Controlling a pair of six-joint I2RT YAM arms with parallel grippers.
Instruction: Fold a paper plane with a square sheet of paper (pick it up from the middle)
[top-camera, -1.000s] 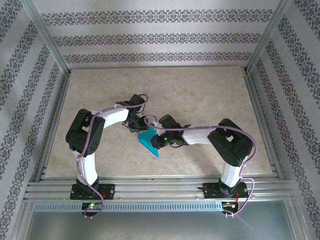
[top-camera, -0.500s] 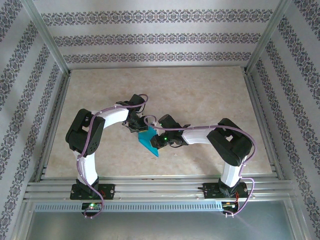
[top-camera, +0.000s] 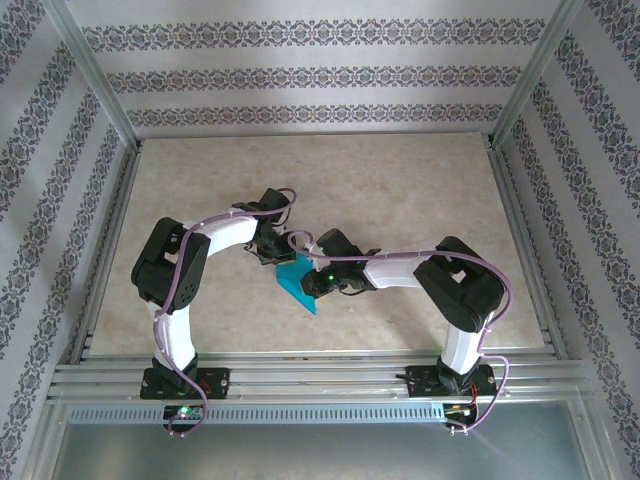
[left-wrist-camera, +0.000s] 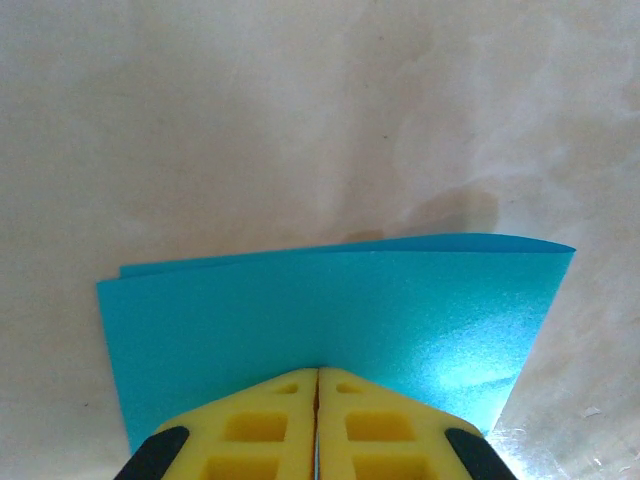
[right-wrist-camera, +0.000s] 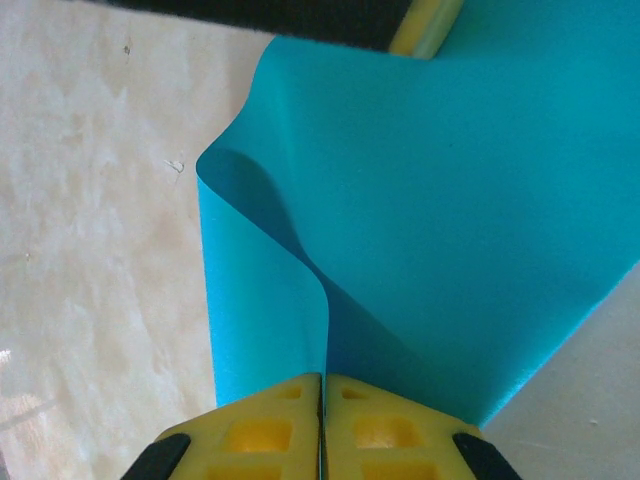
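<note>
**A:** Where do we find the paper (top-camera: 296, 281)?

**B:** It is near the middle of the worktop (top-camera: 420, 190), held on two sides. The left gripper (left-wrist-camera: 317, 372) is pinched closed on one edge, its jaws meeting with the paper between them. The right gripper (right-wrist-camera: 322, 378) is likewise closed on the opposite side. From above, we cannot tell whether the lower corner touches the worktop.

**A:** What does the shape of the paper tell us?

**B:** In the left wrist view we see two layers, their far edges nearly but not quite matched, so we judge a first fold to be in hand. In the right wrist view the layers part beside the gripper into an open curl. No sharp crease is set there.

**A:** How do we do this step well?

**B:** We would bring the free edges into line before pressing, since a mismatch here would likely skew every later fold. We would hold one gripper firm as an anchor and move the other slowly, parallel to the fold, so that the curl flattens rather than buckles. We would pull lightly, because thin paper held at two points tears or slips readily. We would release only once the layers lie flat on the worktop.
</note>
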